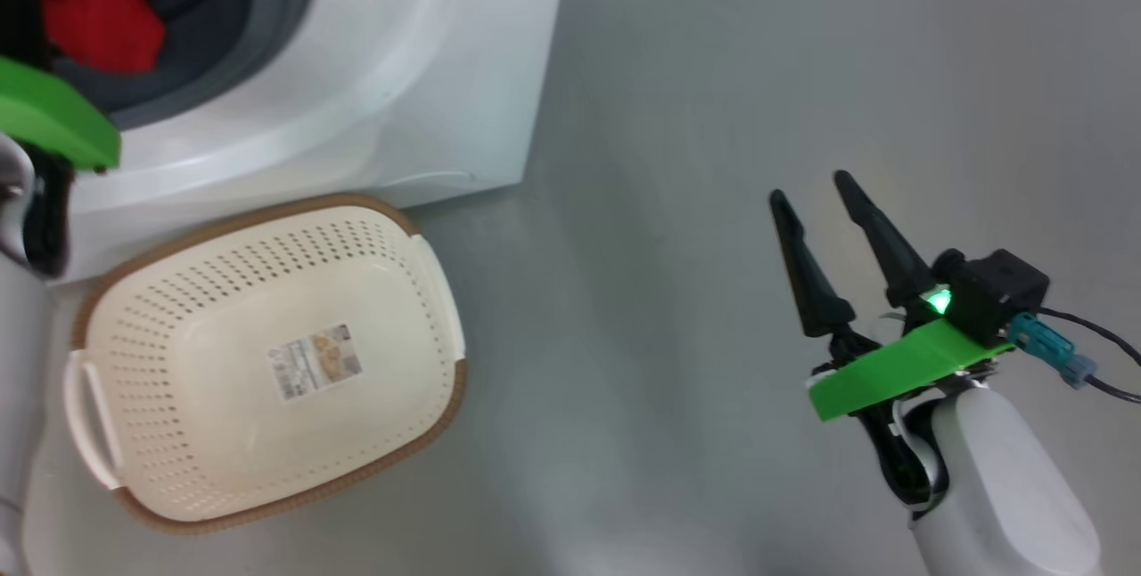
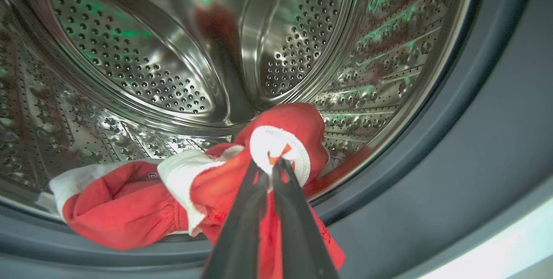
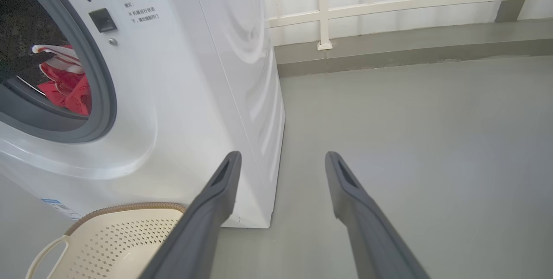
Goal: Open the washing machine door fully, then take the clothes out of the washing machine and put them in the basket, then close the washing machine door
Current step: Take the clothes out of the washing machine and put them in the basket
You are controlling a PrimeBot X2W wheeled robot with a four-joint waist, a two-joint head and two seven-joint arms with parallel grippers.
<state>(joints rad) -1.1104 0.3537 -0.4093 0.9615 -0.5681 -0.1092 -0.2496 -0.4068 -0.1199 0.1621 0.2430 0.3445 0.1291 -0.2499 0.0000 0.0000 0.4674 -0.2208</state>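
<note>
Now the left gripper (image 2: 273, 164) is clamped on a white-trimmed fold of the red clothes (image 2: 129, 210), which lie at the front lip of the steel drum (image 2: 129, 54). The bundle is best drawn straight out over the grey gasket (image 2: 475, 141) and lifted high enough that trailing fabric is not snagged. The right gripper (image 1: 808, 185) is held spread wide and empty, well to the right. Nearest, the cream basket (image 1: 450, 415) is seen holding nothing but its paper label (image 1: 314, 360); farther off, the garments are contained in the washing machine (image 1: 374, 68).
</note>
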